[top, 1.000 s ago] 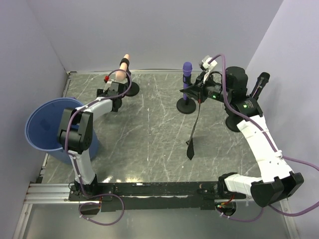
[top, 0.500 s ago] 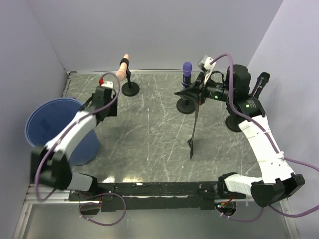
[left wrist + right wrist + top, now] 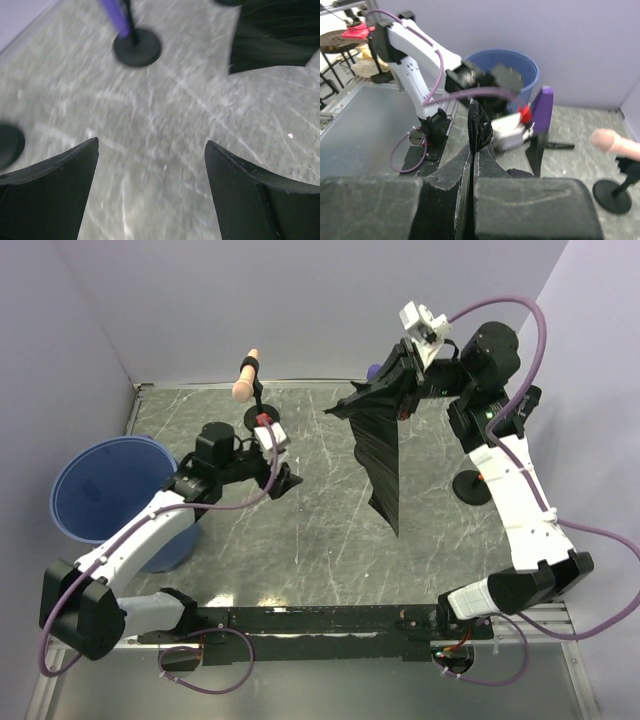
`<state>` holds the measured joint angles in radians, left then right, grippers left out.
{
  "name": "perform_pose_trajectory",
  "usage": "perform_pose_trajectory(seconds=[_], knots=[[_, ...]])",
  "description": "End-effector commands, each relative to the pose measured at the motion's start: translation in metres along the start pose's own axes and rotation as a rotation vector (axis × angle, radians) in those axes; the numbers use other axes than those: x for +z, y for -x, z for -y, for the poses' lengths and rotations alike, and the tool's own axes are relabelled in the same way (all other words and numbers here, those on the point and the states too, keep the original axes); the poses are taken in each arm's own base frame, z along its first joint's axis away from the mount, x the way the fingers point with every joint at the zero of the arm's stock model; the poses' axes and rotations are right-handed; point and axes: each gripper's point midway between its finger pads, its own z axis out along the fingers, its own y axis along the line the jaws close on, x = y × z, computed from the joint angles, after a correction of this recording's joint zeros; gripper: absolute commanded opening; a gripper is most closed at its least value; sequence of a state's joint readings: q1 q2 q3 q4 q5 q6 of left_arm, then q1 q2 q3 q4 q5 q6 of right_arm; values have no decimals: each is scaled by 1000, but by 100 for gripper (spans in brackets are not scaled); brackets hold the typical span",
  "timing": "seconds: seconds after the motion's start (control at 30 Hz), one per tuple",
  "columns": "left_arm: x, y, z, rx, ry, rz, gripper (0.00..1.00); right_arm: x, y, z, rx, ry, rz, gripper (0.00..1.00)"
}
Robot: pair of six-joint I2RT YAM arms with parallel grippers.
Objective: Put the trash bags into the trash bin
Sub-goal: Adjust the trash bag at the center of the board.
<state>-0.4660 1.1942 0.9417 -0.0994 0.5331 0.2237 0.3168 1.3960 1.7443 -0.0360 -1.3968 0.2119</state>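
your left wrist view is blurred throughout: the purple stand [image 3: 121, 22] loses its top to the upper edge, the trash bag [image 3: 272, 37] is cut by the top and right edges, and 1 dark disc [image 3: 9, 145] is half lost at the left edge. from above, the trash bag covers nearly all of that stand, and the left arm [image 3: 150, 532] hides the near right wall of the trash bin [image 3: 100, 485].

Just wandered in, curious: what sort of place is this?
Probably a robot test cell: two white jointed arms mounted on a black rail along the edge of a grey marbled tabletop, plain lilac walls closing it in, and a large round blue plastic bin.
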Motion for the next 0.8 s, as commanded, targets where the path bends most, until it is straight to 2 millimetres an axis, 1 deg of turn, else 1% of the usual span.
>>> perform_pose_trajectory(seconds=[0.0,0.07,0.13,0.2,0.23,0.37,0.47,0.53,0.6,0.63,0.67,0.73,0.77], knots=[[25,51,42,229,-186,219,91,0,36,-37,-151,191,-23,0],[39,58,57,215,-239,255,92,2,43,-35,-182,199,-20,0],[51,67,64,173,-277,292,92,3,50,-33,-200,208,-21,0],[62,76,70,130,-305,322,98,4,54,-34,-218,217,-21,0],[63,82,76,135,-330,345,98,4,55,-32,-224,214,-19,0],[80,87,88,120,-383,365,98,6,58,-27,-239,207,-14,0],[89,90,94,110,-425,370,95,7,59,-23,-244,199,-9,0],[96,88,97,100,-451,364,93,7,59,-21,-250,195,-7,0],[101,87,99,102,-485,365,89,7,59,-19,-250,192,-7,0],[103,86,102,103,-508,362,84,7,58,-18,-247,190,-7,0],[105,87,105,104,-538,361,77,7,58,-16,-247,186,-6,0],[110,84,110,103,-593,346,58,6,59,-15,-252,176,-5,0],[111,85,111,104,-611,341,51,5,58,-13,-247,171,-6,0]])
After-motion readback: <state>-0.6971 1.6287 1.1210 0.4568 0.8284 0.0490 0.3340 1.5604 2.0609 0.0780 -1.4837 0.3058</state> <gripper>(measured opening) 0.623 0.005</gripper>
